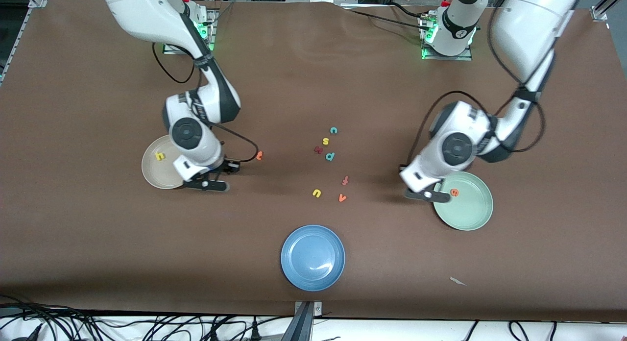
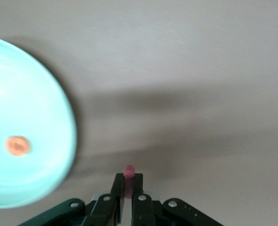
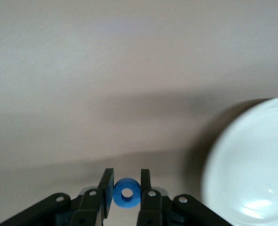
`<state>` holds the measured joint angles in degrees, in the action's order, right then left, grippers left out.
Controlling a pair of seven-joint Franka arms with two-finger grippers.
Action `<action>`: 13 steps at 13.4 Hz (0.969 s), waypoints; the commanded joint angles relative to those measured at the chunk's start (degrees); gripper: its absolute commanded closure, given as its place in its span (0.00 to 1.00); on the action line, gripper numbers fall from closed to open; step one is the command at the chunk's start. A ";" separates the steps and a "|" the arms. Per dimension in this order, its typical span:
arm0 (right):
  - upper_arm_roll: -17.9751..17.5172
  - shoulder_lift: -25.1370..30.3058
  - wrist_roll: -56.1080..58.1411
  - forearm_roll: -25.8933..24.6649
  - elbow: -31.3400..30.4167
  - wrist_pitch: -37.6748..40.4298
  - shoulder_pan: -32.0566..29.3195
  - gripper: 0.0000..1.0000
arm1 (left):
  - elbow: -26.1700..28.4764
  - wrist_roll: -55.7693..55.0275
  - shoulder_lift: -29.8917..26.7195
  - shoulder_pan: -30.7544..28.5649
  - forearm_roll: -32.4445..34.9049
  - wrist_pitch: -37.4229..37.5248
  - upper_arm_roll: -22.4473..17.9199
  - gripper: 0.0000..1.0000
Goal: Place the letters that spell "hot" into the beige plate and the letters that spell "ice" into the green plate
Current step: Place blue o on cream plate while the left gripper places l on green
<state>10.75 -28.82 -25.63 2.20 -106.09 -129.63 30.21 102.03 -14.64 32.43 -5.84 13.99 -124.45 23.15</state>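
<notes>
Blue plate [image 1: 313, 257] aside, each plate lies just beside its tool: right tool [image 3: 125, 190] grasping o [image 3: 126, 192] by beige plate [image 1: 159, 168], left tool [image 2: 128, 188] grasping i [image 2: 128, 175] by green plate [image 1: 465, 202].

Yellow h [image 1: 159, 156] lying in beige plate [image 1: 152, 177]; orange e [image 1: 454, 192] in green plate [image 1: 470, 218]. Blue o [image 3: 127, 193] and red i [image 2: 128, 181] riding pinched, airborne. Orange t [image 1: 259, 155] and teal c [image 1: 333, 131] lying on table.
</notes>
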 commanded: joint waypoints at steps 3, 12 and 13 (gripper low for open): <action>9.45 4.47 13.44 -0.09 -2.10 9.56 0.11 0.89 | -2.96 9.89 2.71 -5.58 5.23 0.27 -0.38 1.00; 14.92 4.92 24.75 3.58 -14.76 -3.27 0.02 0.88 | -6.32 9.80 9.84 -6.20 6.67 -2.89 -0.82 0.34; 14.92 4.83 24.92 4.73 -14.76 -3.27 0.02 0.88 | -6.32 9.89 9.58 -6.37 6.67 -2.73 -0.82 0.00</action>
<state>25.77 -25.70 -1.24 4.60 -119.65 -132.43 29.94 97.19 -5.44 41.28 -11.91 19.65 -126.98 22.05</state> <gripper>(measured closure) 0.731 0.753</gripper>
